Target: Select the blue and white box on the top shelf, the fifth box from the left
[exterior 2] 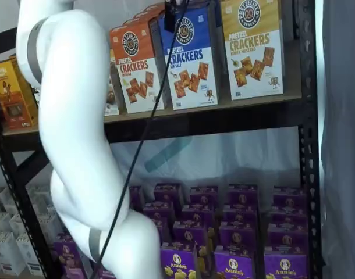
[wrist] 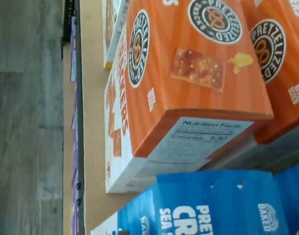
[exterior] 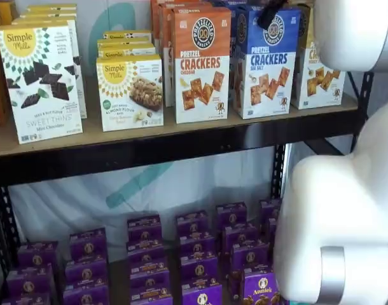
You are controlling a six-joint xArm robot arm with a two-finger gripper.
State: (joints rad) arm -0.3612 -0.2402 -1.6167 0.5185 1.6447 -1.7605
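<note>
On the top shelf (exterior: 181, 145), the row begins with an orange-yellow box, followed by a Simple Mills box (exterior: 41, 79) printed "SWEET THINS Mint Chocolate". Next to it stands a smaller Simple Mills "ALMOND FLOUR" bar box (exterior: 130, 92). The orange box (exterior: 202, 63) follows, with a round Pretzelized logo and the words "PRETZEL CRACKERS CHEDDAR". The blue box (exterior: 265, 63) stands just beside it on the right, upright on the board at the front of its file. It reads "PRETZEL CRACKERS SEA SALT" over pictured square crackers. The yellow box (exterior 2: 252, 49), marked "HONEY MUSTARD", closes the row. The black fingers (exterior: 270, 15) hang from above in front of the upper part of the blue box; they are released and grasp nothing. In both shelf views only a small dark part of them shows. A black cable (exterior 2: 142, 133) runs down from them across the blue box and the shelf beam. The white arm (exterior: 346, 222) covers the right end of the shelves. Purple Annie's boxes (exterior: 200, 292) fill the lower shelf. The wrist view shows the orange box with a "Nutrition Facts" panel (wrist: 203, 134), the blue box touching it, the tan board and a grey floor (wrist: 27, 122).
</note>
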